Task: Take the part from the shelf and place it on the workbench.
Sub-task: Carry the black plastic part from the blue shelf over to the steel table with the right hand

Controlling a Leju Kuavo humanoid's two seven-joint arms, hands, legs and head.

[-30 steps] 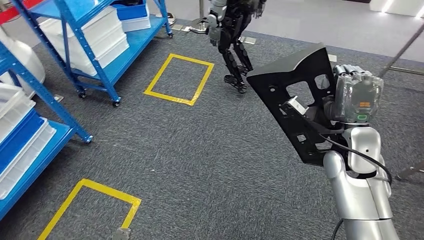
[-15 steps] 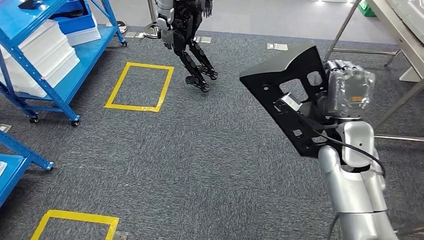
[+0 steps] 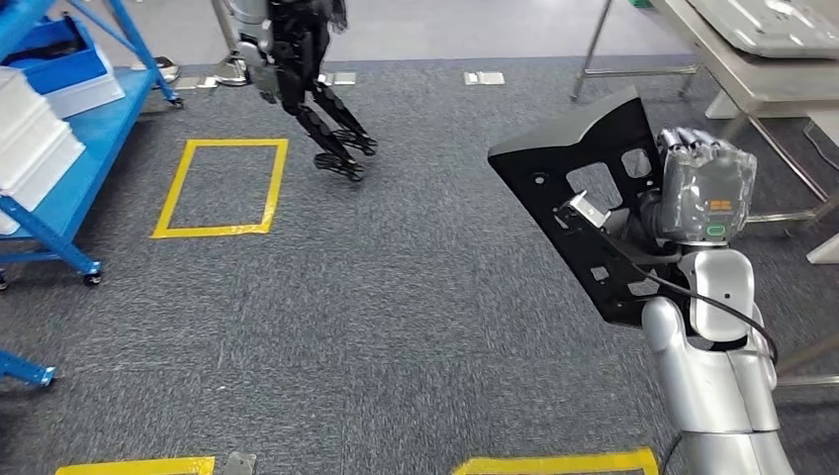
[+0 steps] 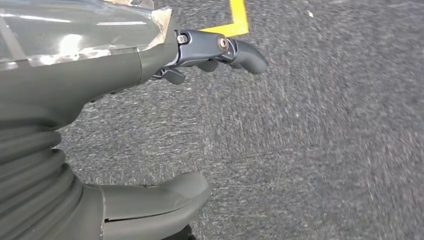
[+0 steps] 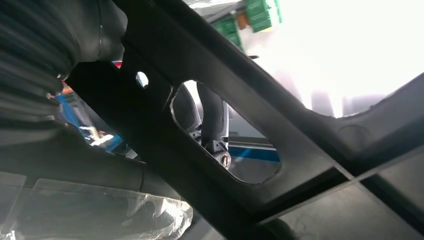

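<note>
Grey carpet [image 3: 416, 297] underfoot: right robot hand [image 3: 704, 193] grips one black part [image 3: 579, 213]; left robot hand [image 4: 100, 125] spread, holding nothing.

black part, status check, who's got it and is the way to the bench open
Right hand grips the black part, held up off the floor. Left hand holds nothing, fingers apart. Workbench ahead right. Another robot stands far left, off that line.

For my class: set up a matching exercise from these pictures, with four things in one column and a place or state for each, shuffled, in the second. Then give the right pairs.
Things:
1. black part
2. left hand
3. white bins
4. other robot

Places or states:
A. on the blue shelf
B. holding nothing, above the carpet
C. standing beyond the yellow floor rectangle
D. held up by the right hand

Pairs: 1-D, 2-B, 3-A, 4-C
</note>
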